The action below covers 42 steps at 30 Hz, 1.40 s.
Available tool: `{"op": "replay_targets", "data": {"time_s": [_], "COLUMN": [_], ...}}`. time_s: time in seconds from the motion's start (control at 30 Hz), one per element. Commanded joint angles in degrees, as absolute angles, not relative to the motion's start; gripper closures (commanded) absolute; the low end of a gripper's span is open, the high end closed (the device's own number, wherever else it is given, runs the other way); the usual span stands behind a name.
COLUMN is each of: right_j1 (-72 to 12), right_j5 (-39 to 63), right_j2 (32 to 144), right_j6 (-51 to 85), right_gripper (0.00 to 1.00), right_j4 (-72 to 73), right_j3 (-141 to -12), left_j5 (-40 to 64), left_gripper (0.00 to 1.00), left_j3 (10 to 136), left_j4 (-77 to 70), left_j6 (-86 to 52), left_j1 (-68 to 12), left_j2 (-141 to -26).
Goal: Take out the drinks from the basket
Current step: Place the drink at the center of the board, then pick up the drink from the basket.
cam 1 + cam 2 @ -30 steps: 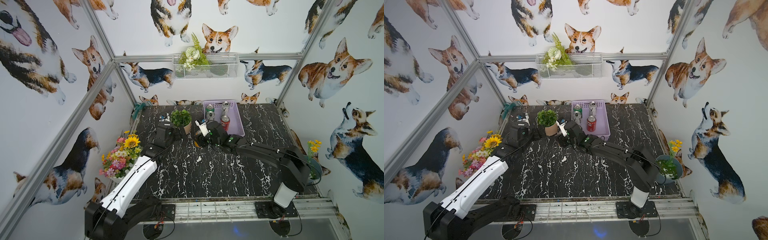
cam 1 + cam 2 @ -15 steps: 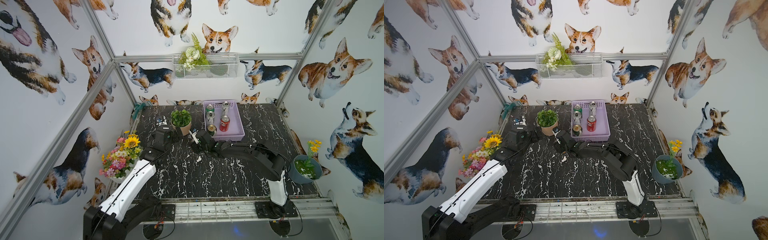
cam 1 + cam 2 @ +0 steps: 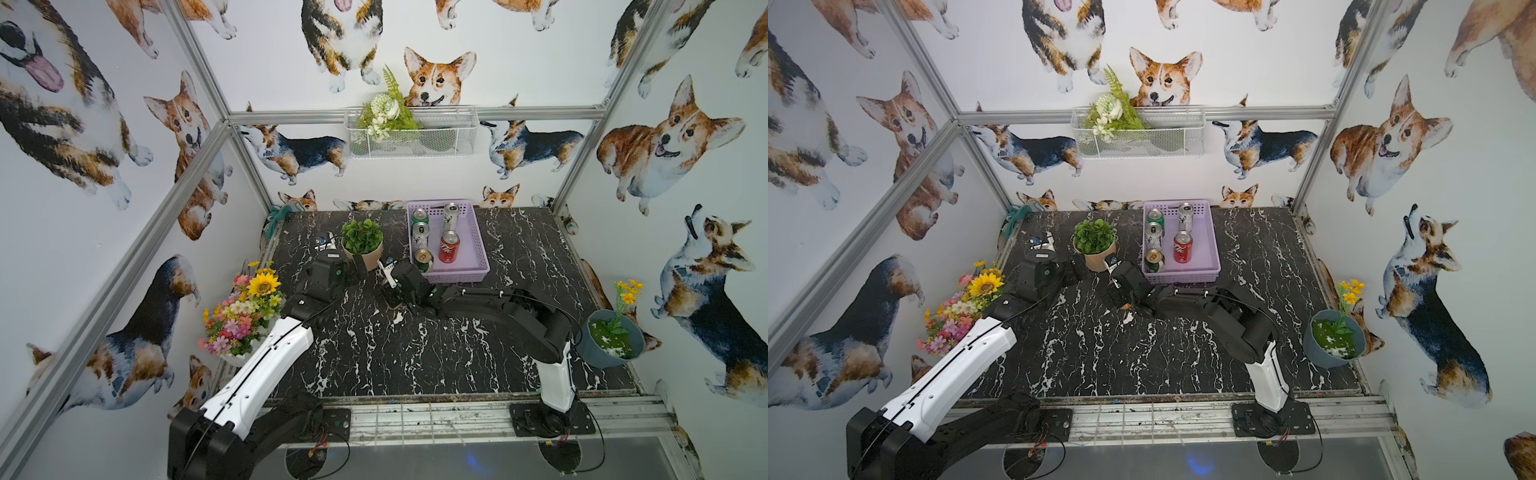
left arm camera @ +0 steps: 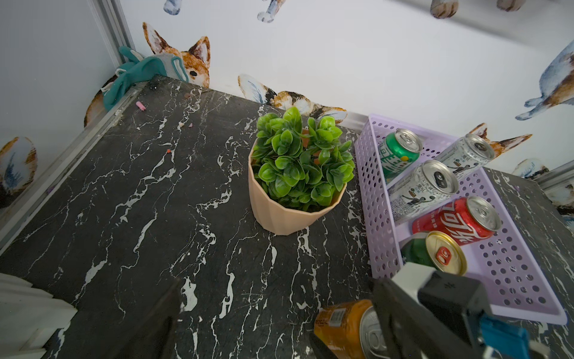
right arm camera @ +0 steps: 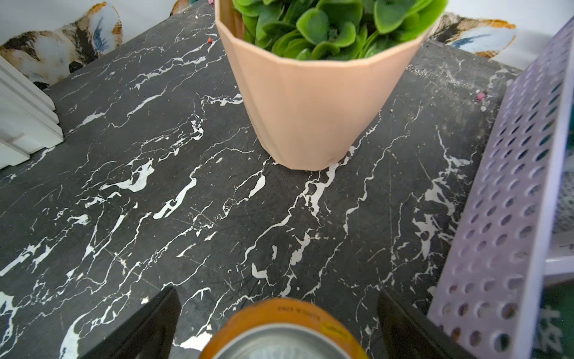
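The lavender basket (image 3: pixel 478 243) (image 3: pixel 1210 245) (image 4: pixel 528 279) stands at the back of the table. It holds two green cans (image 3: pixel 419 217) (image 3: pixel 424 262), two slim silver cans (image 3: pixel 450 217) (image 3: pixel 420 236) and a red can (image 3: pixel 449 248) (image 4: pixel 450 222). An orange can (image 5: pixel 279 314) (image 4: pixel 338 323) (image 3: pixel 1126 306) stands on the table in front of the basket's near left corner. My right gripper (image 5: pixel 278 293) (image 3: pixel 392 297) is open around it, with a gap on each side. My left gripper (image 4: pixel 279 310) (image 3: pixel 358 266) is open and empty beside the plant pot.
A potted green plant (image 3: pixel 362 245) (image 5: pixel 310 102) in a peach pot stands left of the basket, close to both grippers. Flowers (image 3: pixel 245 307) line the left edge. A grey pot (image 3: pixel 613 340) sits at the right edge. A teal cloth (image 4: pixel 136 77) lies in the back left corner.
My right gripper came forward and down from the basket's left side with the orange can, then opened its jaws. The left arm has barely moved.
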<state>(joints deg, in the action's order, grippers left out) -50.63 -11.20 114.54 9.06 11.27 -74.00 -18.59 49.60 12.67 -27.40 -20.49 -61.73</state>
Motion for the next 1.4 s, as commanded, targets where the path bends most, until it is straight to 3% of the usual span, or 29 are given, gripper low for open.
{"op": "replay_targets", "data": {"time_s": [0.0, 0.3, 0.47, 0.8, 0.93, 1.37], "right_j1": [-50.71, -45.45, -34.19, -25.85, -24.18, -23.54], "right_j5": [-13.72, -26.52, -20.87, -14.67, -11.50, -14.34], "right_j2": [112.07, 94.13, 86.89, 102.97, 107.00, 113.46], "right_j6": [9.47, 13.45, 21.88, 21.19, 21.55, 20.70], "right_gripper": [0.00, 0.00, 0.00, 0.03, 0.05, 0.05], "right_j4": [14.04, 13.05, 10.55, -6.83, -6.23, -2.61], "right_j3": [-74.32, -66.04, -58.38, -75.29, -77.20, -81.17], "left_j5": [-17.09, -5.22, 2.17, -0.08, -0.77, -1.19], "left_gripper": [0.00, 0.00, 0.00, 0.00, 0.00, 0.00], "left_j3": [50.01, 53.15, 55.72, 61.40, 60.03, 59.32], "left_j4": [11.42, 10.95, 9.82, 14.71, 15.12, 15.38], "left_j6": [-26.81, -26.27, -26.60, -25.58, -25.23, -24.61], "left_j1": [-20.47, -20.40, -21.03, -23.10, -23.08, -23.05], "left_j2": [-62.20, -67.69, -72.09, -77.35, -77.17, -77.33]}}
